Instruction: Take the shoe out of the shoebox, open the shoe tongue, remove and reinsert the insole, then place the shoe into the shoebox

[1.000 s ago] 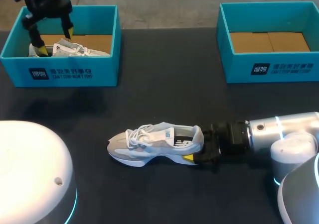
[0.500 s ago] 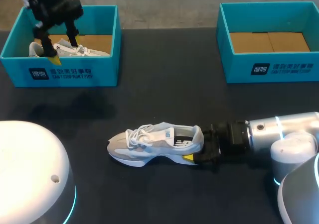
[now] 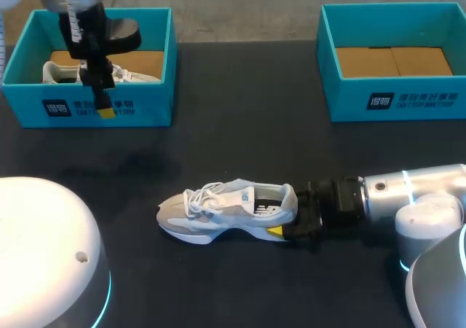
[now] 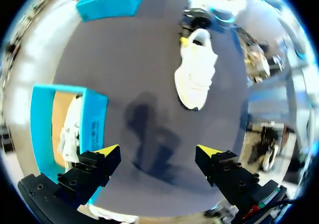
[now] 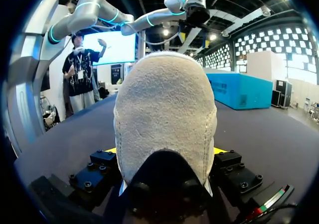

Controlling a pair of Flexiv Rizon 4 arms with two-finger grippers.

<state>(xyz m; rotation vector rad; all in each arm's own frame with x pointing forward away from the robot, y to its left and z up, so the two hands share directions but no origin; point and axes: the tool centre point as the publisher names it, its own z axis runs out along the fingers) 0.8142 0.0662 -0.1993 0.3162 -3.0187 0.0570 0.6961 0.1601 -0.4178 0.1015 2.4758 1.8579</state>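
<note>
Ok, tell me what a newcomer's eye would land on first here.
The white shoe lies on its sole in the middle of the dark table, its heel clamped in the right gripper. At the far left, the left gripper hangs open about over the front wall of a teal shoebox, which holds a second shoe.

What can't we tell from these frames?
- Insole: in the head view the shoe opening is dark, so it is unclear whether the insole is in or out.
- Tongue and laces up close: in the right wrist view the heel blocks everything ahead of the right gripper.
- Boxed shoe: in the head view the left arm and the box wall cover much of it.
</note>
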